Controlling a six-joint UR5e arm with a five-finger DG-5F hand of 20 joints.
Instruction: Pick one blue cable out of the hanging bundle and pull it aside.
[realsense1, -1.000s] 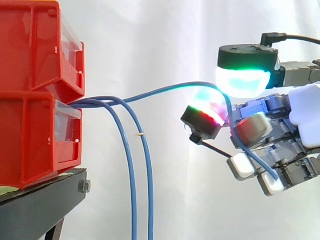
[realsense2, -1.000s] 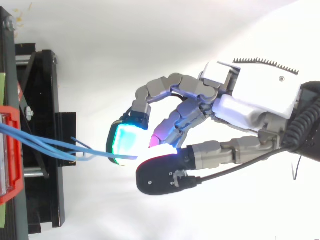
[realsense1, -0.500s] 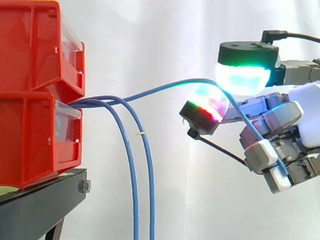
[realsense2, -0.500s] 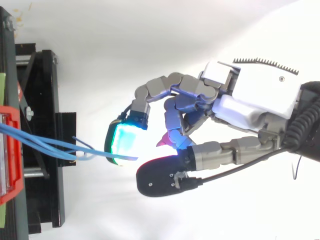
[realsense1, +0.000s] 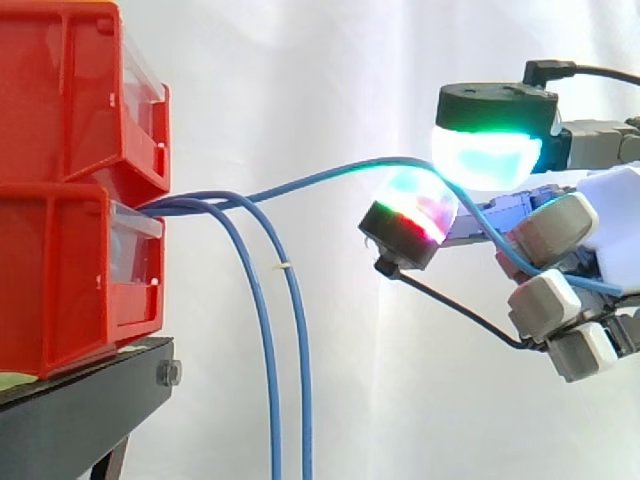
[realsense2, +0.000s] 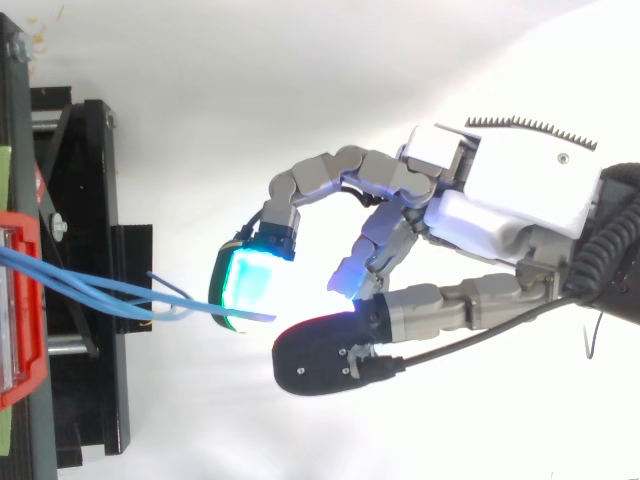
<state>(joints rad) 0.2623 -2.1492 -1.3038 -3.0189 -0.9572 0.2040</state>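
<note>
To the right of the stacked red plastic bins (realsense1: 60, 190), the robot's grey and white hand (realsense2: 500, 205) is pinching one thin blue cable (realsense1: 320, 180) between two glowing fingertip pads (realsense1: 485, 160), with its other fingers curling around the cable's tail. The cable is arching from the lower bin's front across to the hand. Two more blue cables (realsense1: 268, 340) are hanging just beside the bins. The bins are sitting on a black metal stand (realsense1: 80, 410), with a white curtain (realsense1: 350, 60) hanging behind them.
</note>
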